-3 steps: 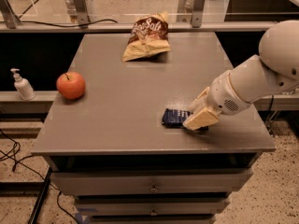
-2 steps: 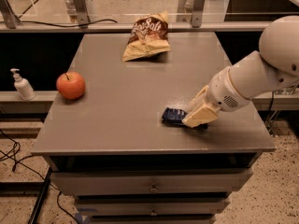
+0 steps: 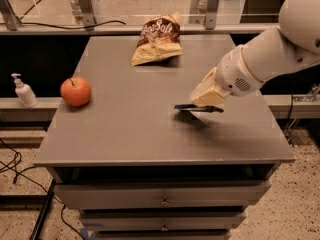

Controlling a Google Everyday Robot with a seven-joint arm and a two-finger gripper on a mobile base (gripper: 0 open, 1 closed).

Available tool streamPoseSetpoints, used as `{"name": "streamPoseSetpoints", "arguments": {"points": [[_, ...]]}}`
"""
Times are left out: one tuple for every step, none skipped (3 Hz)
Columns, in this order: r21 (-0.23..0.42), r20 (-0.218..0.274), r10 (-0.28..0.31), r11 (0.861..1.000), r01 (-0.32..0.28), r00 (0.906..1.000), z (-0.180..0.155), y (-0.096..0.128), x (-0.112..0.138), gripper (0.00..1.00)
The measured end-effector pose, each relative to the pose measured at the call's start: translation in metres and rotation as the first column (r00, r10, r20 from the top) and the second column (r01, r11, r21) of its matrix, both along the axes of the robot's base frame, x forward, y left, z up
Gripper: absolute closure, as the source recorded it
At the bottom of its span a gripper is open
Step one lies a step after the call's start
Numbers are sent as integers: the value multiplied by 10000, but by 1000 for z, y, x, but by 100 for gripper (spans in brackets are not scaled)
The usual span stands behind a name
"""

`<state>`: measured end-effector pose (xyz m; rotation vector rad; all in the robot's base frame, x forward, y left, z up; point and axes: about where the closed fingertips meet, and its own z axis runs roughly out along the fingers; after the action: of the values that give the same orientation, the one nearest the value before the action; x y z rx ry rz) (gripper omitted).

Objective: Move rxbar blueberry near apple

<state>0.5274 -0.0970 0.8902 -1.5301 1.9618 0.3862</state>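
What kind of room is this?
Probably a robot test lab: a grey drawer cabinet, loose cables on the floor, and the robot's tool holding the rxbar blueberry above the cabinet's right side.

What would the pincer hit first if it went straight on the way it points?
Probably the tabletop just below it: the pincer angles down and left, gripping the rxbar blueberry, so the bar would touch first. Depth is uncertain.

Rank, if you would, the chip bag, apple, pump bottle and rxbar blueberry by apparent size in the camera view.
1. chip bag
2. apple
3. pump bottle, as tall as the apple but slimmer
4. rxbar blueberry, only a thin sliver because the gripper, right of centre, holds it edge-on
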Motion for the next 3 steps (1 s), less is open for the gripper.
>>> {"name": "streamPoseSetpoints", "arguments": {"points": [[353, 585, 419, 9984, -440, 9974, 29, 19, 13, 100], [716, 1122, 1046, 9910, -1131, 9882, 56, 46, 21, 100], [502, 950, 1188, 9910, -1239, 9884, 47, 51, 20, 82]]}}
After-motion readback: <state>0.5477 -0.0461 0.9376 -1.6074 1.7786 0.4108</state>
